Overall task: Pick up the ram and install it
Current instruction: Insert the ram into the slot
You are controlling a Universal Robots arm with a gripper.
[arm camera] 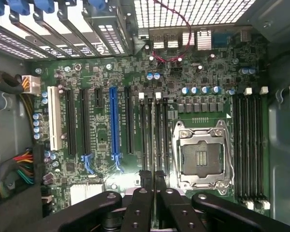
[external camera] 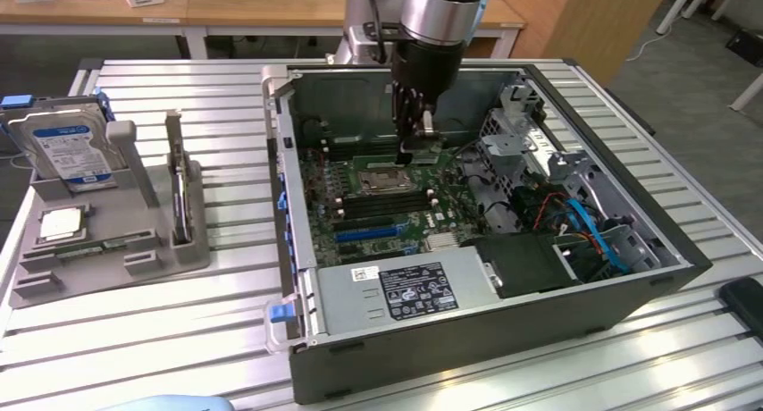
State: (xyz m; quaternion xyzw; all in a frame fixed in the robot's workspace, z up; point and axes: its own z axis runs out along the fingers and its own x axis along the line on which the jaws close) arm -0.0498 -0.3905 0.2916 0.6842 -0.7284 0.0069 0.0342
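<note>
The ram (external camera: pixel 103 245) is a long thin green stick in my gripper; another lies in the front slot of the grey holder (external camera: pixel 143 259) on the exterior view's left, outside the computer. My gripper (external camera: pixel 419 143) holds the ram, inside the open computer case (external camera: pixel 477 339), low over the motherboard (external camera: pixel 394 219) just behind the processor socket (external camera: pixel 384 180). In the wrist view the two black fingers (arm camera: pixel 146 181) stand close together, gripper (arm camera: pixel 152 178) shut, and I see the thin ram edge-on between them. Below them run black memory slots (arm camera: pixel 153 130) beside the bare socket (arm camera: pixel 201 157).
The holder also carries a blue-labelled hard drive (external camera: pixel 70 152), a silver processor chip (external camera: pixel 60 223) and an upright thin card (external camera: pixel 179 192). The case walls, a drive cage (external camera: pixel 513 134), cables (external camera: pixel 584 228) and the power supply (external camera: pixel 406 290) crowd the gripper. The slatted table (external camera: pixel 179 339) lies around.
</note>
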